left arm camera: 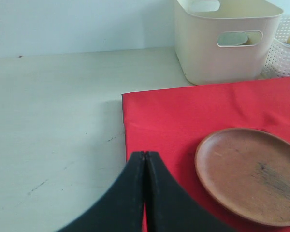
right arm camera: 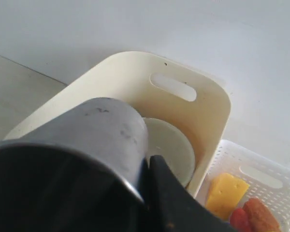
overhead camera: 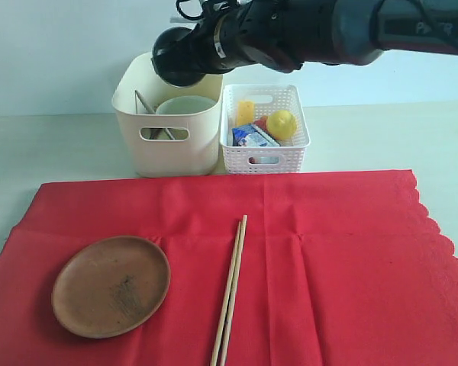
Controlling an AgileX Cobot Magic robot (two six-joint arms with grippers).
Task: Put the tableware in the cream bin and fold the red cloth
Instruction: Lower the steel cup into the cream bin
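Note:
My right gripper (right arm camera: 148,168) is shut on the rim of the steel cup (right arm camera: 87,145), holding it tilted above the cream bin (right arm camera: 135,72). In the exterior view the cup (overhead camera: 179,57) hangs over the bin's (overhead camera: 175,156) back edge. A pale bowl (overhead camera: 187,105) and a metal utensil (overhead camera: 143,101) lie inside the bin. The brown plate (overhead camera: 111,286) and the wooden chopsticks (overhead camera: 230,293) rest on the spread red cloth (overhead camera: 328,252). My left gripper (left arm camera: 145,154) is shut and empty well above the table, away from the plate (left arm camera: 251,174).
A white lattice basket (overhead camera: 266,156) stands right of the cream bin, holding a lemon (overhead camera: 281,123), cheese (overhead camera: 246,112) and a carton (overhead camera: 252,137). The right arm (overhead camera: 328,30) stretches across the back of the scene. Bare pale tabletop (left arm camera: 53,121) lies left of the cloth.

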